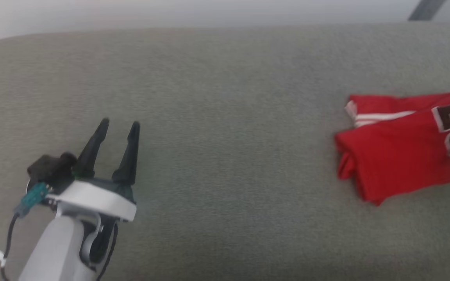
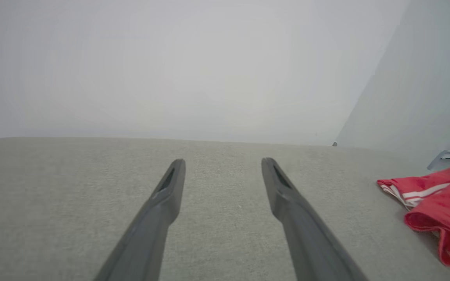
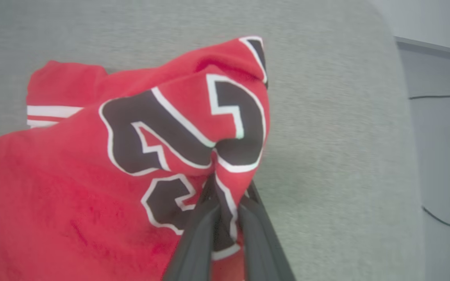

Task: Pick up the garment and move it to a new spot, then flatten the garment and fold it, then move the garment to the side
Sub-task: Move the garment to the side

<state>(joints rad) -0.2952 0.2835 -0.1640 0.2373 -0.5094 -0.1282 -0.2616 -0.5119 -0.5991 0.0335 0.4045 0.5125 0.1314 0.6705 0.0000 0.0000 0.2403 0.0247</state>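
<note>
Low in the right wrist view, the right gripper (image 3: pixel 228 197) pinches a lettered fold of the garment (image 3: pixel 72 203). At the head view's lower left, the left gripper (image 1: pixel 119 124) gapes wide, empty.

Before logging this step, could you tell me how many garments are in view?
1: the red garment lies at the right of the grey surface, pinched by the right gripper; more could be hidden off-frame.

Garment (image 3: pixel 53 187): soft matt red cloth. Worktop (image 1: pixel 225 117): grey woven fabric, slightly rough, matt. Fingers (image 2: pixel 158 218): dark, smooth, matt plastic-looking.
</note>
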